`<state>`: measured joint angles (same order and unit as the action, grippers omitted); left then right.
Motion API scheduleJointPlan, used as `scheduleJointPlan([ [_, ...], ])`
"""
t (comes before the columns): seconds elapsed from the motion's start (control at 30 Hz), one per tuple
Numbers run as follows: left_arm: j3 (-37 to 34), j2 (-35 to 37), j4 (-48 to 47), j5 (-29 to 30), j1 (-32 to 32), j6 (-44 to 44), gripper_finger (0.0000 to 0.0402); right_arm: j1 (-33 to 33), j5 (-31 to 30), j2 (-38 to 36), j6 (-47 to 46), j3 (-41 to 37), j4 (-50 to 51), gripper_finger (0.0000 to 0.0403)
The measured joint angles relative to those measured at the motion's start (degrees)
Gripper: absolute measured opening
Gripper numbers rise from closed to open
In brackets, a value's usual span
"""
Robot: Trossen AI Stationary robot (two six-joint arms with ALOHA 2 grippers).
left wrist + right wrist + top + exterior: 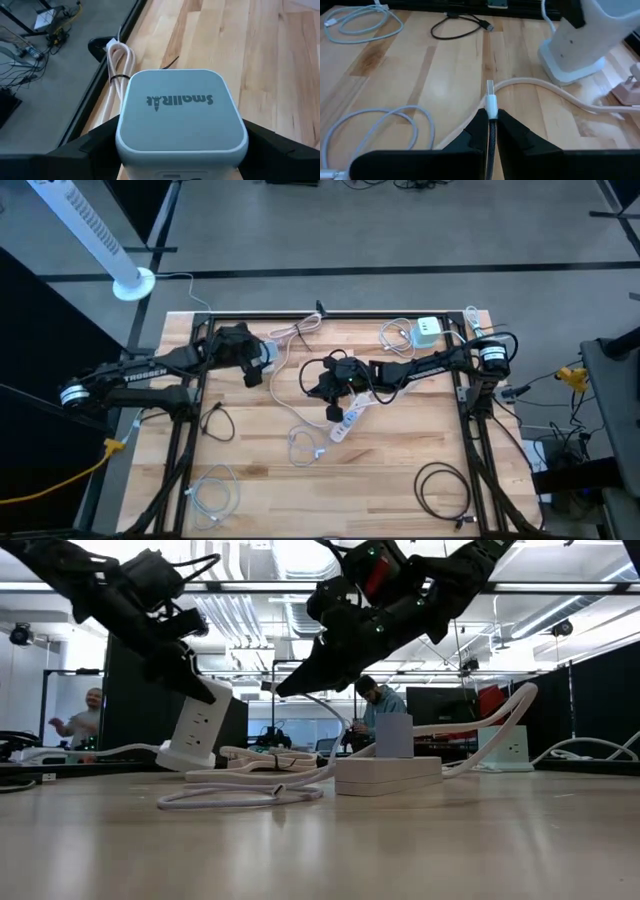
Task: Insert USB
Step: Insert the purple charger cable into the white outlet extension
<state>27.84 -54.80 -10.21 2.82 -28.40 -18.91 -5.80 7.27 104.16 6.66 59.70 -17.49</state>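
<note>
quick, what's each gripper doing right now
Left gripper: jaws wide, clamped on the white power cube, lifted off the table.
Right gripper: shut on the white USB plug, metal tip pointing forward.

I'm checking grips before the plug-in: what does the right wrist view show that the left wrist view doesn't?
Right wrist only: the right hand shut on a white USB plug, plus a black cable on the table. Left wrist only: the white cube charger's "smallRit" label readable. Both: that charger and the table.
</note>
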Motion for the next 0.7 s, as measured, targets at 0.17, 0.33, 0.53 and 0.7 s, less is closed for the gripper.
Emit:
scheduleJointPlan([
  [0.17,-4.69,6.72,2.19,-0.87,-0.02,2.77,0.0296,-0.46,0.07,0.00,-0.30,0.00,-0.34,0.0012],
  [0.33,-7.39,13.31,1.26,-2.69,0.00,6.44,0.0296,-0.42,0.19,0.00,-0.70,0.00,-0.82,0.0012],
  [0.53,-7.39,20.35,0.84,-8.37,0.00,8.76,0.0296,-0.42,0.21,0.00,-0.78,0.00,-0.79,0.0012],
  [0.7,-9.17,23.18,2.55,-18.70,0.00,10.15,0.0296,-0.39,0.26,0.00,0.31,0.00,-0.63,0.0012],
])
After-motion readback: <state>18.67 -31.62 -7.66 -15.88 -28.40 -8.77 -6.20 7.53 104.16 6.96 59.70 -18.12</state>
